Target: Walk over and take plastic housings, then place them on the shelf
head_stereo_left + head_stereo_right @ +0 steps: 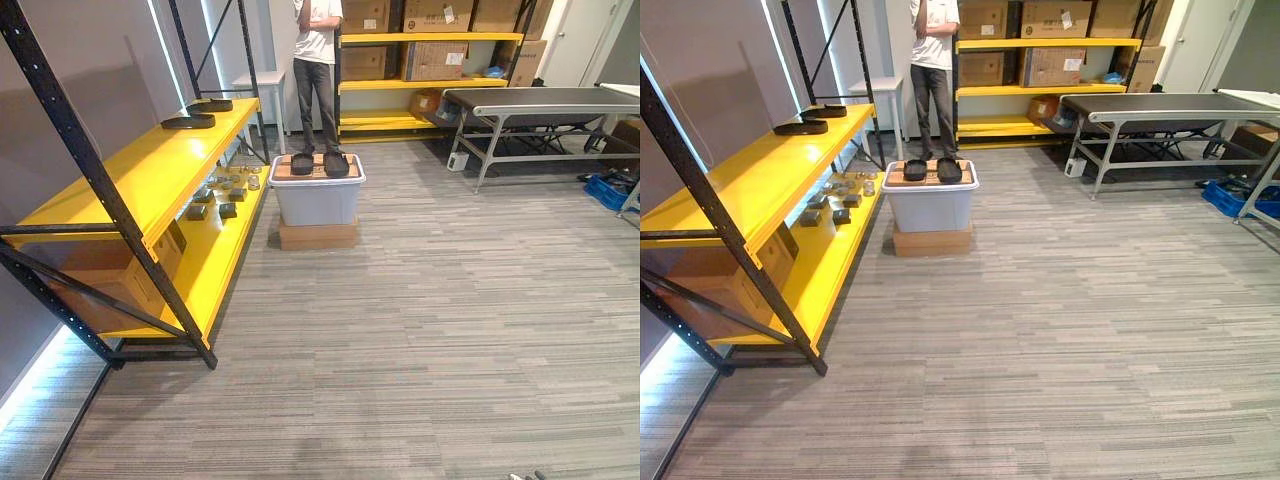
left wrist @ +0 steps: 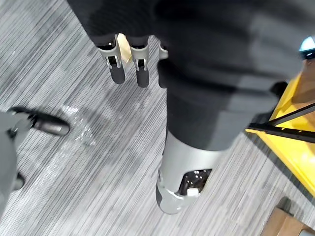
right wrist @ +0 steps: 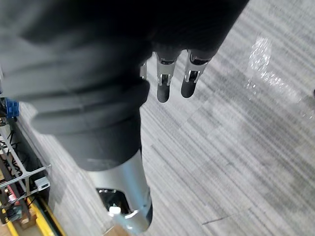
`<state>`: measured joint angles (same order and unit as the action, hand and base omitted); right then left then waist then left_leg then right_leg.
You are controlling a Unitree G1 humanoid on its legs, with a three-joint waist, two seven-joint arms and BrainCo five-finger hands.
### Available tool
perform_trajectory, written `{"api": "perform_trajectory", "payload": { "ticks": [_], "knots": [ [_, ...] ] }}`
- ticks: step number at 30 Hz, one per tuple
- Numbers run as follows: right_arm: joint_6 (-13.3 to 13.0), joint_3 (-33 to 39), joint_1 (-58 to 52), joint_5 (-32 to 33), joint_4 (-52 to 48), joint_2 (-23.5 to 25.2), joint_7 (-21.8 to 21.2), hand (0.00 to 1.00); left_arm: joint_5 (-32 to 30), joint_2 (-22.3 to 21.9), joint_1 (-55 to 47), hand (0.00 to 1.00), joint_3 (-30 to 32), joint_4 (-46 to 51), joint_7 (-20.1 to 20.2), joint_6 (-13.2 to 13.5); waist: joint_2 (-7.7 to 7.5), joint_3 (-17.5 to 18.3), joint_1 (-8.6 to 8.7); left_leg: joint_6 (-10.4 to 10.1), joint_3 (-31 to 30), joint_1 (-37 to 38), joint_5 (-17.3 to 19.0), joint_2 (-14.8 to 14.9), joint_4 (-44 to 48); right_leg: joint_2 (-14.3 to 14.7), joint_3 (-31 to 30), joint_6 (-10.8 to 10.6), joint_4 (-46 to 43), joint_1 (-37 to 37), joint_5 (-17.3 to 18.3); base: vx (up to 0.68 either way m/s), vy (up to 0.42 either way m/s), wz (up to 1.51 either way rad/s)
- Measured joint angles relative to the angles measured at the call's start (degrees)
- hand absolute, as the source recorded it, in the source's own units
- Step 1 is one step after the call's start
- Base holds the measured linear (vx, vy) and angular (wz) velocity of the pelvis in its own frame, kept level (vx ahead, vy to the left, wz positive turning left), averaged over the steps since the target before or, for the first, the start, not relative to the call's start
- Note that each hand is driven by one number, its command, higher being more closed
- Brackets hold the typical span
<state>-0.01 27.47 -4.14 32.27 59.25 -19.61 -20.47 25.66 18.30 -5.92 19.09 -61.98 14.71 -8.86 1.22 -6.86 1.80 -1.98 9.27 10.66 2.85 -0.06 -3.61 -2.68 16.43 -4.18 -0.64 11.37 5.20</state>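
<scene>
A: Hands first?

B: Left hand (image 2: 117, 69) hanging over the grey floor (image 2: 98, 187), fingers straight and loose, holding nothing, touching nothing. Right hand (image 3: 163, 86) the same: relaxed, empty, above bare floor.

A: And further out?

B: At 12 o'clock, well apart, a grey tote (image 1: 316, 198) on a cardboard box (image 1: 318, 236), with two dark plastic housings (image 1: 302, 163) side by side on the lid. Just behind the tote, a person (image 1: 317, 60) standing. At 10 o'clock, the yellow shelf (image 1: 140, 170), with two further plastic housings (image 1: 188, 121) lying at the far end of the top level and small parts (image 1: 225, 195) on the lower one.

A: Progress?

B: Probably partway. Two apparently shelved, two waiting on the lid. Left to do, by the look of it: walk up to the tote, lift the pair, carry them to the shelf.
</scene>
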Motion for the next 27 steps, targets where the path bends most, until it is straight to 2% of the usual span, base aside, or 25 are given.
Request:
{"api": "perform_trajectory", "payload": {
  "ticks": [4,7,11,14,27],
  "knots": [
    [0.1,1.8,0.2,-1.4,0.2,3.1,0.7,0.0,0.1,-4.7,-0.6,0.0,-2.8,-0.1,0.7,-0.5,-0.02,0.0,0.02,-0.1,0.1,0.0,0.0,0.0,-0.3,0.0,0.0,0.0,-0.1,-0.2,0.0,0.0,-0.008,0.0],
    [0.1,1.7,0.2,-2.2,0.7,5.6,3.0,0.0,0.2,-6.9,-0.8,0.0,-4.9,-0.2,0.3,0.1,-0.02,-0.1,0.03,-0.3,0.1,0.3,0.1,0.1,-0.3,0.0,0.0,-0.1,-0.5,-0.2,0.1,-0.01,-0.021,-0.01],
    [0.0,1.7,0.1,-2.1,0.7,7.0,5.4,0.0,3.5,-7.6,-1.0,0.0,-4.8,0.1,-2.7,4.6,-0.16,-0.2,0.11,-0.7,0.3,0.6,0.4,0.2,-0.3,0.0,0.0,-0.1,-0.9,-0.2,0.1,-0.02,-0.023,-0.02],
    [-0.1,1.7,0.0,-2.2,0.8,7.3,6.4,0.0,3.4,-7.5,-1.1,0.0,-4.8,0.1,-3.7,6.8,-0.31,-0.3,0.1,-0.7,0.5,0.7,0.4,0.1,-0.3,-0.1,-0.1,-0.1,-1.0,-0.2,0.1,0.0,0.0,0.0],
    [-0.1,1.7,-0.3,-2.2,1.2,8.9,6.4,0.0,2.3,-8.6,-3.6,0.0,-4.8,2.4,-4.4,7.2,-0.68,-0.4,-0.03,-0.6,1.9,1.5,0.4,0.1,-0.3,-0.2,-1.6,0.0,-2.0,-0.5,0.1,-0.04,-0.027,-0.06]
  ]
}}
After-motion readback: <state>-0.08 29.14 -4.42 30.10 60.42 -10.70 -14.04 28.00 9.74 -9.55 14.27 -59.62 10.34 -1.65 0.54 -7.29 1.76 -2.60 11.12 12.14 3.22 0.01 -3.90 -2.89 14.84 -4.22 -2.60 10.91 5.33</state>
